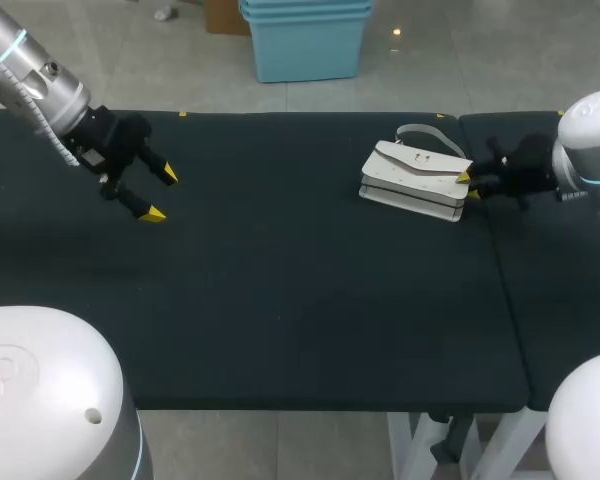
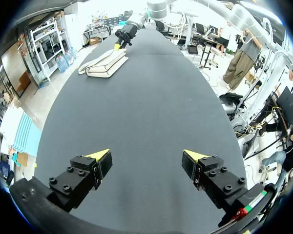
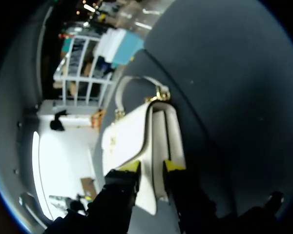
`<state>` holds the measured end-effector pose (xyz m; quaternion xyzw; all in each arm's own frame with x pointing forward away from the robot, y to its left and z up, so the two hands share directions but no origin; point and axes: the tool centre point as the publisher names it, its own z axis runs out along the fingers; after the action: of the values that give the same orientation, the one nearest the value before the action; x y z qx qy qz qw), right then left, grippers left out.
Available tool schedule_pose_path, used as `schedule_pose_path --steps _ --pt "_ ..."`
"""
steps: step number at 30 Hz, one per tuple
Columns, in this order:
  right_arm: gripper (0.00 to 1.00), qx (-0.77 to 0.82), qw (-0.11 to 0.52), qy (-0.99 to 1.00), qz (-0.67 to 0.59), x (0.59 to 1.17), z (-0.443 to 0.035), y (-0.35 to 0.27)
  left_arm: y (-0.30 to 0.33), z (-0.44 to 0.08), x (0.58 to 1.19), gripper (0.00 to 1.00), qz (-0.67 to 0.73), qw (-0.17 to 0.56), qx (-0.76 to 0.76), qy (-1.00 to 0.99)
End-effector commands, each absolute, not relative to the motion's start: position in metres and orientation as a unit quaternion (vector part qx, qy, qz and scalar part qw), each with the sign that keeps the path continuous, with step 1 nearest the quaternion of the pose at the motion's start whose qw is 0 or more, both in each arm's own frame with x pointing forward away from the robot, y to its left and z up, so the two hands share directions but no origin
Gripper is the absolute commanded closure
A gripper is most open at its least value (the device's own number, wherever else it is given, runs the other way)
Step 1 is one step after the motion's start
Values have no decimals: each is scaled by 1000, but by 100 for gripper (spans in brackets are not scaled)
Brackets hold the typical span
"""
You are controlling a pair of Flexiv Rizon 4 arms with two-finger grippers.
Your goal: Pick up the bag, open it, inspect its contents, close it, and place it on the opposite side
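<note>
bag point(image 1: 417, 177) edge sits clamped between the right tool's point(image 1: 468, 186) fingers, lying shut at 2 o'clock on the desk point(image 1: 280, 280). left tool point(image 1: 163, 195) hangs spread apart at 9 o'clock. only the grasp looks done; lifting, opening, inspecting, closing and placing remain.

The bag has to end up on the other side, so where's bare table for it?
Bare table runs from the white handbag to the left end effector and along the near edge. Crowded only at the handbag, where the right end effector grips it.
</note>
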<state>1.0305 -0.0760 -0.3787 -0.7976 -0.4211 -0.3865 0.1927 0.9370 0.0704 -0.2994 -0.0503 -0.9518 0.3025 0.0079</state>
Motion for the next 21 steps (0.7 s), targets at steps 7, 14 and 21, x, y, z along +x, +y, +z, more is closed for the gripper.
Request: schedule_pose_path --steps 7,14,21 --pt "78 -783 230 -445 -369 1035 -382 -74 71 -300 937 0 304 7 -50 -951" --pt "100 -774 256 -444 -373 1032 -383 -72 71 -300 937 0 304 7 -50 -951" --pt "100 -756 286 -443 -389 1015 -381 -55 71 -300 937 0 304 7 -50 -951"
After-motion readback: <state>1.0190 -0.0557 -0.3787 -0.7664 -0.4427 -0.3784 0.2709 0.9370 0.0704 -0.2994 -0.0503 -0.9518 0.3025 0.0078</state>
